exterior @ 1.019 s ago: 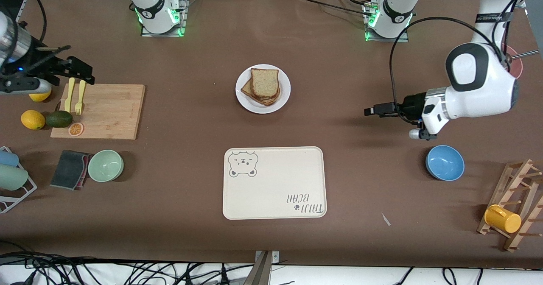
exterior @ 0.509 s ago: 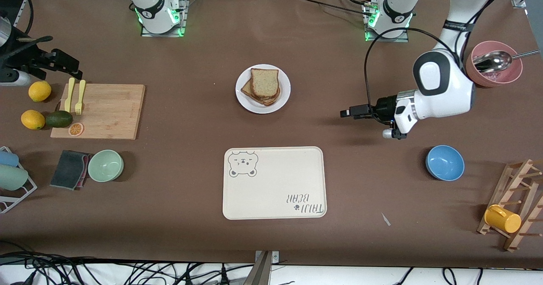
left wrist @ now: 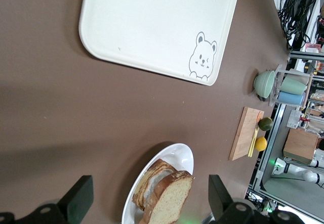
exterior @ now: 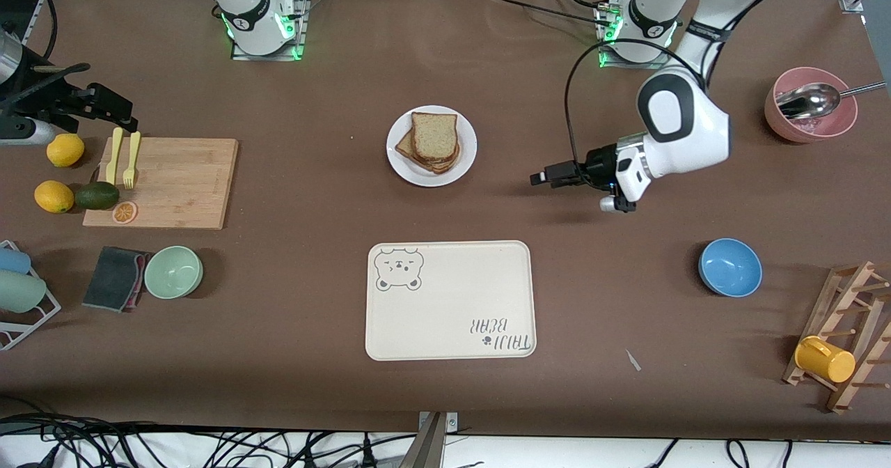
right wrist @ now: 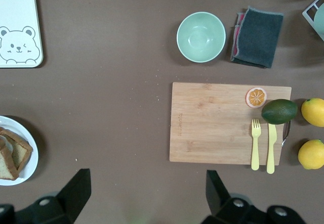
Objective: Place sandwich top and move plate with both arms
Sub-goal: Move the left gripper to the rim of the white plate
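The plate (exterior: 468, 150) sits mid-table with a stack of bread on it. The sandwich top (exterior: 434, 136) lies flat on that stack, above another slice that juts out at the edge. My left gripper (exterior: 545, 177) hangs open and empty over bare table beside the plate, toward the left arm's end. Its wrist view shows the plate (left wrist: 178, 155) and the sandwich top (left wrist: 172, 204) between the spread fingers (left wrist: 77, 201), with a pale layer under the slice. My right gripper (exterior: 111, 106) is open and empty over the table by the cutting board (exterior: 174, 182); its wrist view catches the plate (right wrist: 20, 180).
A cream bear-printed tray (exterior: 451, 301) lies nearer to the front camera than the plate. Blue bowl (exterior: 729, 267), pink bowl with spoon (exterior: 811, 116) and a wooden rack with yellow mug (exterior: 825, 360) stand toward the left arm's end. Green bowl (exterior: 173, 271), cloth, lemons, avocado and yellow cutlery surround the cutting board.
The left arm has swung from above the blue bowl's area toward the plate, uncovering the pink bowl. The right gripper drew slightly off the cutting board. Both stayed open.
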